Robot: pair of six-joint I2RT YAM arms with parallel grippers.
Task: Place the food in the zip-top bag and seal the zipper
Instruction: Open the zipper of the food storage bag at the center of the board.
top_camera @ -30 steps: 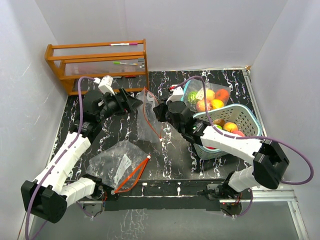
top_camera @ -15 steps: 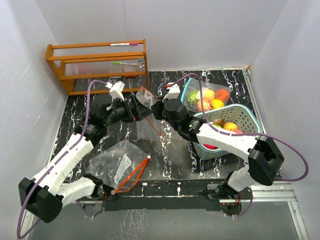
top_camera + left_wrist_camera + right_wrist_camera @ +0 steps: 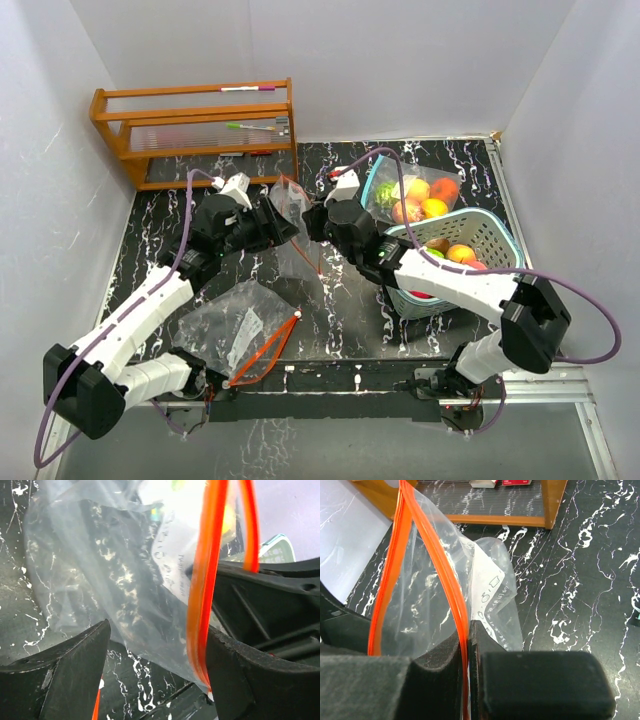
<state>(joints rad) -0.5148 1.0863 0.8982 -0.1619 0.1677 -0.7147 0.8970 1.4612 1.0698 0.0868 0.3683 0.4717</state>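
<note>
A clear zip-top bag (image 3: 296,238) with an orange zipper hangs upright between my two grippers at the table's middle. My right gripper (image 3: 312,222) is shut on its orange zipper edge (image 3: 455,605), pinched between the pads (image 3: 469,645). My left gripper (image 3: 284,228) is open, its jaws either side of the bag's other zipper strip (image 3: 202,610), which lies against the right finger (image 3: 250,675). The held bag (image 3: 115,580) looks empty. Food (image 3: 458,253) lies in the teal basket (image 3: 500,235). More food (image 3: 415,198) sits in a second clear bag at the back right.
A third clear bag (image 3: 240,325) with an open orange zipper lies flat at the front left. A wooden rack (image 3: 195,125) with pens stands at the back left and shows in the right wrist view (image 3: 520,510). White walls enclose the black marbled table (image 3: 340,300).
My left gripper has moved right to the held bag and now straddles its zipper edge. My right gripper has stayed in place, still holding the bag.
</note>
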